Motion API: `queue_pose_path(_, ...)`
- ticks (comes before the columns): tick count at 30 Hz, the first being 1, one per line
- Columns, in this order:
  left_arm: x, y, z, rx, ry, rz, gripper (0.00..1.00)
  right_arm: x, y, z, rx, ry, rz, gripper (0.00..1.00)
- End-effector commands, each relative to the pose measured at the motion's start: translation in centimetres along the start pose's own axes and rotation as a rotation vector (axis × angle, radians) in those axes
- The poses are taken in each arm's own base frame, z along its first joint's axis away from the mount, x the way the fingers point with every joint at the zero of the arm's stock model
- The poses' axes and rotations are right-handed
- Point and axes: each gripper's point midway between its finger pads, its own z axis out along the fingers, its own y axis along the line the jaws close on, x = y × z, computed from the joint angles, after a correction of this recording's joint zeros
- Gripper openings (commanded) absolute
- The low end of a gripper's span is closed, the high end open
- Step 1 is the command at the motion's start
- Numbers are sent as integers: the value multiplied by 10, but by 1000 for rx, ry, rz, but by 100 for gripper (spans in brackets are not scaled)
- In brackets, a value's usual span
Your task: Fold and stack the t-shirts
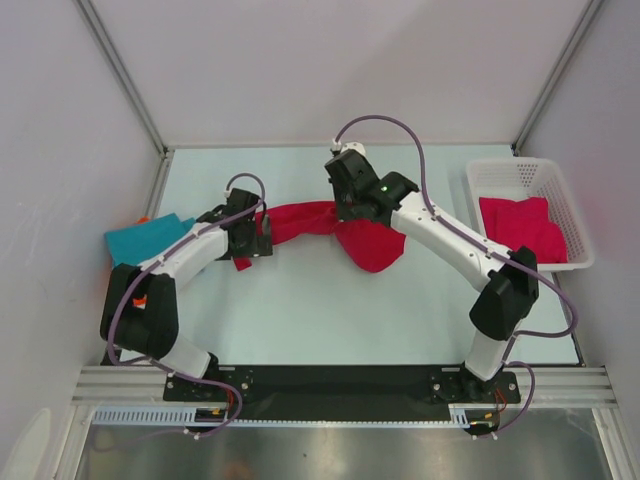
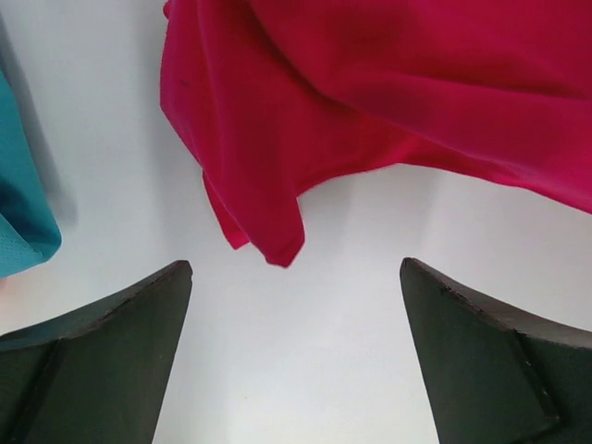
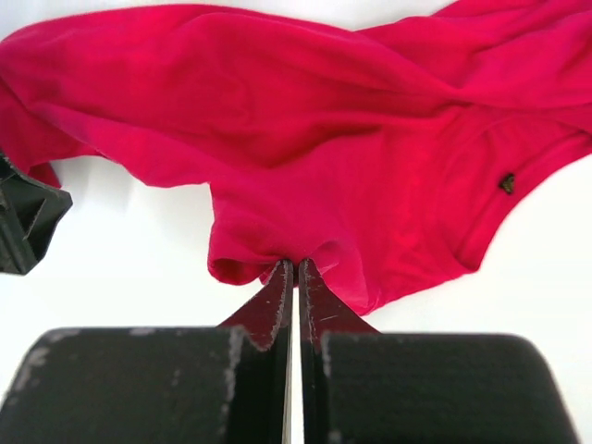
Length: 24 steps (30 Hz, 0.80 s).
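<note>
Right tool (image 3: 295, 265) is pinching a fold of the crimson t-shirt (image 3: 305, 139), jaws pressed together on the cloth. Left tool (image 2: 296, 265) is standing spread, gripping nothing. The shirt's loose corner is sitting just ahead of its tips, and the teal t-shirt (image 2: 18, 203) is lying to its left on the worktop (image 2: 296, 370).

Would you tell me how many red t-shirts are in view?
2: one red t-shirt mid-table, pinched by the right gripper; a second red t-shirt in the white basket. Others may hide beneath.

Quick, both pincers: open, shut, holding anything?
Left pincer: open, empty, the red t-shirt just ahead of it.
Right pincer: shut on the red t-shirt.
</note>
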Motion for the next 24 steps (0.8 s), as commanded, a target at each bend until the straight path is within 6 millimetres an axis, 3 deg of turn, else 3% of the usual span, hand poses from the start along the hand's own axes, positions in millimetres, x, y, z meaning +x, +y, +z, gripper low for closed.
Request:
queue_pose_path(1,-10,7,4,-79,-16,-9,100,-27,-13,-33,-2,-96,28,0)
queue_pose_path(4,-2,5,13,-83,18,-17,98,-33,-19,-44,0,-119,37,0)
queue_pose_path(6,1,2,18,-74,34,-20,89,-37,-23,-52,0,-134,42,0)
queue_pose_path(7,3,0,19,-62,41,-18,79,-36,-24,-53,1,-136,43,0)
queue_pose_path(8,4,-4,21,-40,44,-19,40,-37,-26,-55,3,-139,45,0)
queue_pose_path(9,5,-5,22,-37,50,-21,20,-36,-29,-57,6,-139,46,0)
queue_pose_path(10,5,-6,23,-34,48,-31,7,-36,-31,-60,7,-145,48,0)
queue_pose_path(15,-1,-10,17,-17,38,-30,0,-40,-46,-71,30,-166,61,0)
queue_pose_path(18,-23,-7,-2,-28,-27,-32,0,-49,-56,-88,39,-203,70,0)
queue_pose_path(24,-84,6,-70,-39,-181,-38,0,-76,-92,-137,110,-293,87,0)
